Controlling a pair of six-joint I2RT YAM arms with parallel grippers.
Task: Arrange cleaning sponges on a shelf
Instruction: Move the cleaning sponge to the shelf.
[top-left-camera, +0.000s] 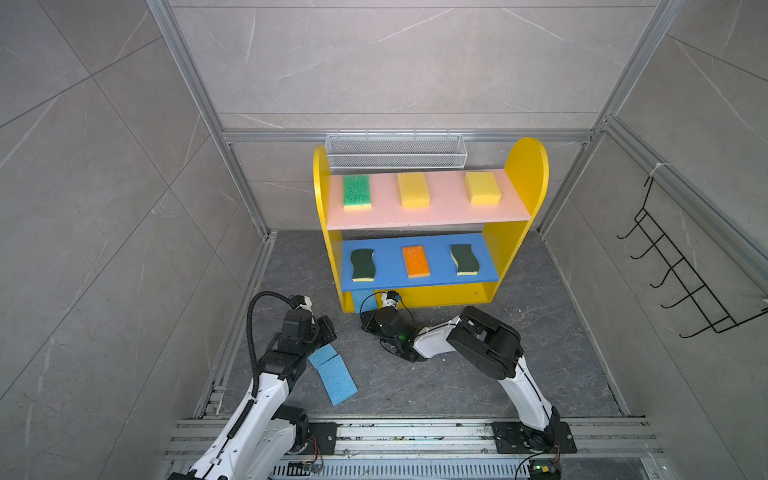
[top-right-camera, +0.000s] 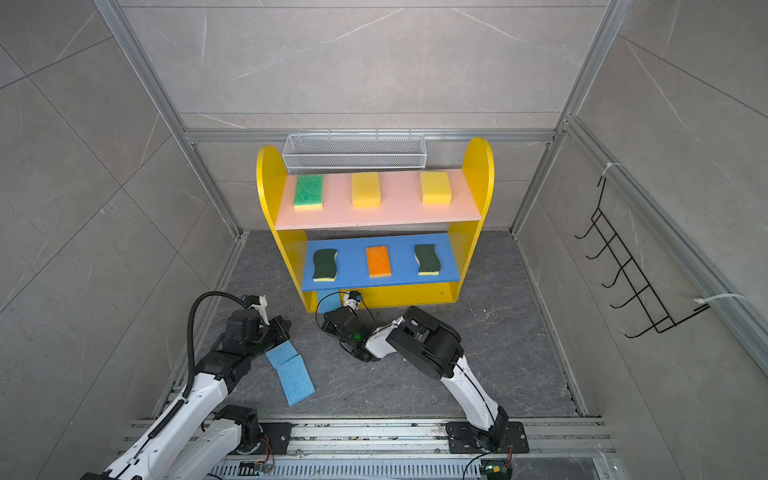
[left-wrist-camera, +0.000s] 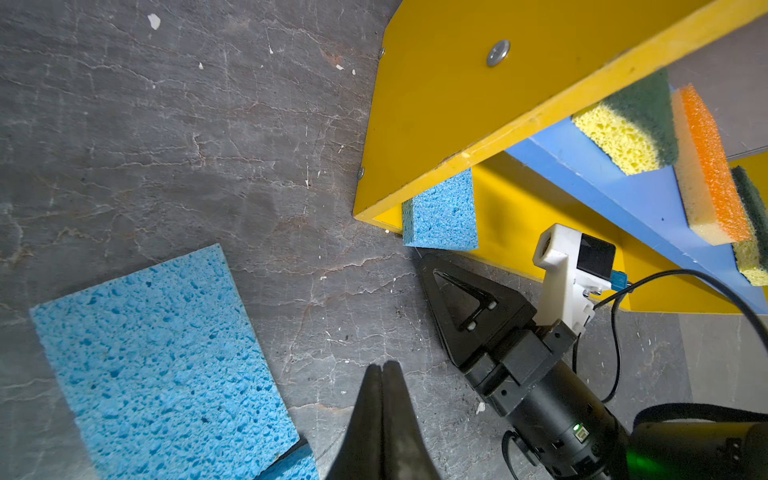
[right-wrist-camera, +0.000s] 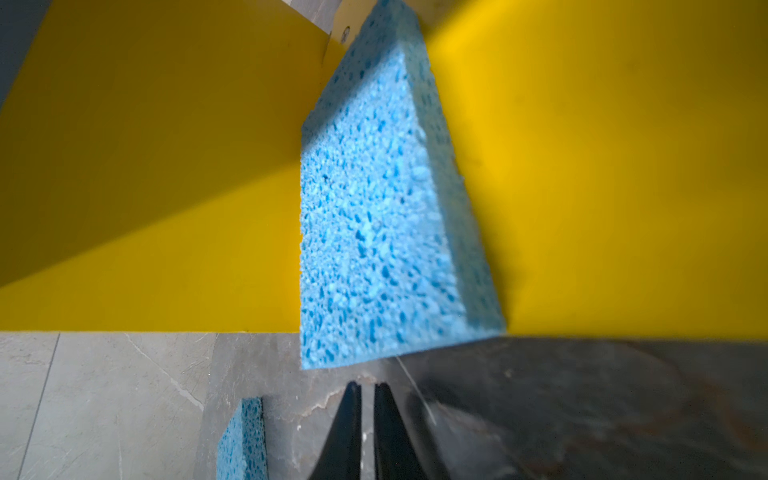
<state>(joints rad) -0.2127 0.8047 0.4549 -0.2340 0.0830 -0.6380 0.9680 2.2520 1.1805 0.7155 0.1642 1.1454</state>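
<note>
Shelf (top-left-camera: 525, 166) stands at the back of the desk (top-left-camera: 540, 365), two tiers filled.
- Pink upper board (top-left-camera: 449, 208): green-topped sponge (top-left-camera: 356, 190) at the left, then two yellow sponges (top-left-camera: 413, 189) (top-left-camera: 482, 187), all spaced apart.
- Blue lower board (top-left-camera: 440, 266): orange-topped sponge (top-left-camera: 416, 261) in the middle, with a dark-green wavy sponge on each side (top-left-camera: 362, 264) (top-left-camera: 465, 258).
- Yellow base: one light-blue sponge (left-wrist-camera: 442, 212) lies flat at the left end, near the side panel, its front edge poking out past the base lip.
- The other two light-blue sponges (top-left-camera: 338, 382) (top-left-camera: 323, 355) lie on the desk front-left, overlapping at one end. Can't tell which is on top.

Right gripper (right-wrist-camera: 366, 386) is low, pointing at the base sponge with its tip just in front of that front edge. Contact is unclear. Its fingers are pinched to a thin slit with nothing between them.

Left gripper (left-wrist-camera: 382, 368) is over bare desk just beside the overlapping pair, fingers clenched together and empty.

White mesh basket (top-left-camera: 395, 151) sits behind the shelf top. Black hook rack (top-left-camera: 685, 266) hangs on the right wall.
</note>
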